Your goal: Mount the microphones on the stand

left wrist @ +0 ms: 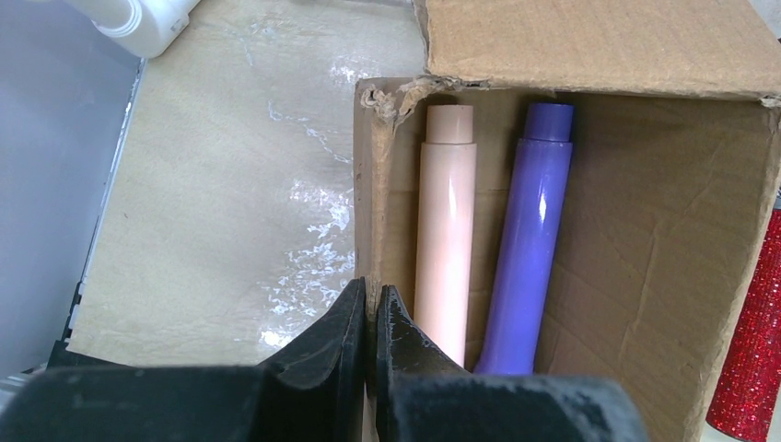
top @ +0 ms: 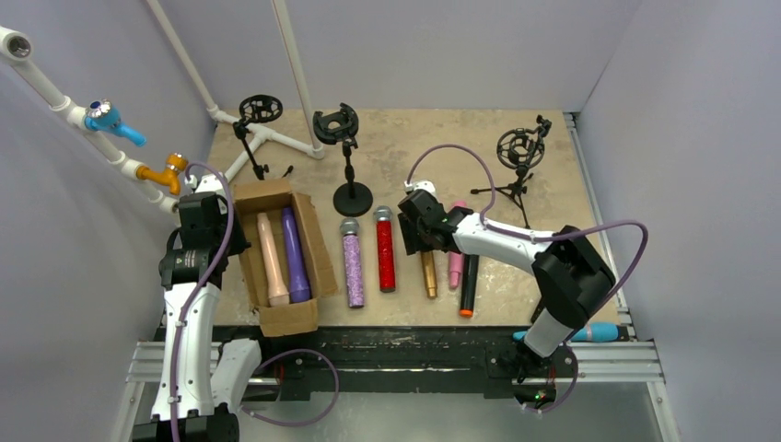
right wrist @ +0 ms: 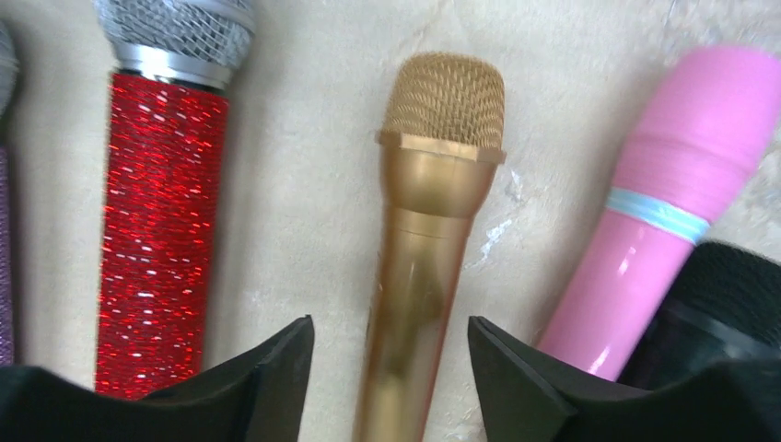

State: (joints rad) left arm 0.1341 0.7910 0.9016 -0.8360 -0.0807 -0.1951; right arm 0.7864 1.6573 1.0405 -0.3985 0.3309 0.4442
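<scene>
Glittery purple (top: 353, 267), glittery red (top: 385, 253), gold (top: 429, 274), pink (top: 455, 267) and black (top: 469, 285) microphones lie side by side on the table. My right gripper (right wrist: 389, 324) is open low over the row, its fingers either side of the gold microphone (right wrist: 433, 230) with gaps on both sides. A peach microphone (left wrist: 447, 239) and a plain purple one (left wrist: 530, 239) lie in the cardboard box (left wrist: 645, 230). My left gripper (left wrist: 373, 308) is shut on the box's left wall. The round-based stand (top: 351, 157) is upright behind the row, its clip empty.
Two more stands are at the back: one at the left (top: 253, 129) and a tripod with a shock mount at the right (top: 518, 157). A blue microphone (top: 594, 331) lies by the right arm's base. White pipes (top: 295, 74) cross the back left.
</scene>
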